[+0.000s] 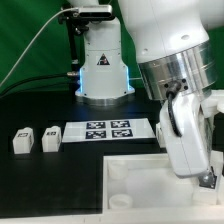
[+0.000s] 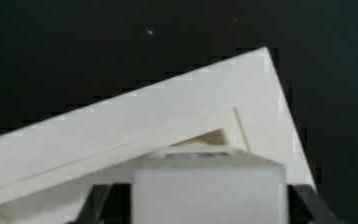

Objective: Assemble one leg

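Observation:
My gripper [image 2: 208,198] is shut on a leg [image 2: 202,172], a small white block that fills the gap between the dark fingers [image 2: 98,204]. It hangs over a corner of the large white square tray-like piece [image 2: 140,125], just by a recess near that corner. Whether the leg touches the piece cannot be told. In the exterior view the gripper [image 1: 203,178] is low at the right, over the tray-like piece [image 1: 140,180]; the held leg is mostly hidden there. Two more legs [image 1: 22,141] [image 1: 50,137] stand on the black table at the left.
The marker board [image 1: 108,130] lies flat in the middle of the table, behind the tray-like piece. The robot's base [image 1: 102,70] stands at the back centre. A cable runs across the back left.

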Tool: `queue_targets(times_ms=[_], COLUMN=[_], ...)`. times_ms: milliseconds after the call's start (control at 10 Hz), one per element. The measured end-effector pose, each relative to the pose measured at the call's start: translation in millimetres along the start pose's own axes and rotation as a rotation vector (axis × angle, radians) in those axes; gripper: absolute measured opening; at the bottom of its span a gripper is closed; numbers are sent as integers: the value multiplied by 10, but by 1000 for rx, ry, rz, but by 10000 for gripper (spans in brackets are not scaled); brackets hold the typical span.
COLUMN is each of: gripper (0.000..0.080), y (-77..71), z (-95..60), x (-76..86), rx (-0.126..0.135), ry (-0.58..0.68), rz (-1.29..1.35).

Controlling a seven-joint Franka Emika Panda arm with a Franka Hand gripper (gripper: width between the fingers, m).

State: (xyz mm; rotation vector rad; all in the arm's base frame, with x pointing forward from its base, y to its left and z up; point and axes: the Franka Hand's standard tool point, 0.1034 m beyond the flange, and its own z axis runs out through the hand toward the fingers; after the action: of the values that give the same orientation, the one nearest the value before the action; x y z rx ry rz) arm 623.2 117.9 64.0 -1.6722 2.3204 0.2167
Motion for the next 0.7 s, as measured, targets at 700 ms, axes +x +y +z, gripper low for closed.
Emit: queue_targets(times_ms=[700], gripper=[644], y=[19], z=[3], x=[-36], rx=[-38], ry=[37], rz=[-751])
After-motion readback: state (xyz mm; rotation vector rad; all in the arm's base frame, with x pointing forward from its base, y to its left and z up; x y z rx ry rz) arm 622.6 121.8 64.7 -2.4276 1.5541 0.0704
